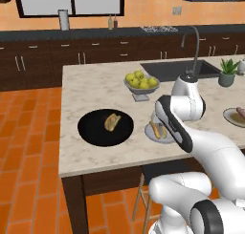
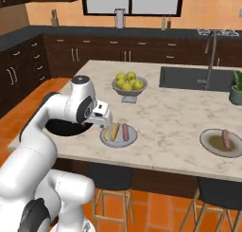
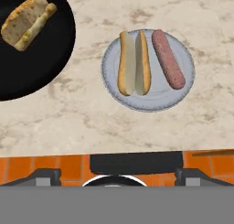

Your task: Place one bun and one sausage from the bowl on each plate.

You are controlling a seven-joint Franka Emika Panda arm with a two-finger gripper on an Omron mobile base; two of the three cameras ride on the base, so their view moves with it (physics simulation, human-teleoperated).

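The black bowl [image 1: 93,130] near the island's left front holds one bun [image 1: 112,122], also seen as the bun [image 3: 27,22] in the bowl [image 3: 45,58] in the hand view. To its right, the pale grey-blue plate [image 3: 155,97] carries a split bun [image 3: 133,63] and a sausage [image 3: 168,58] side by side. The brownish-centred plate [image 2: 212,143] far right holds one sausage [image 2: 226,138]. My gripper [image 2: 104,123] hangs open and empty above the counter's front edge, between bowl and grey-blue plate [image 2: 118,142].
A grey footed bowl of yellow-green fruit [image 1: 141,82] stands behind the plates. The sink [image 2: 189,78] with its tall tap and a potted plant [image 1: 227,71] lie at the back right. Stools stand under the counter's front edge, over orange floor tiles.
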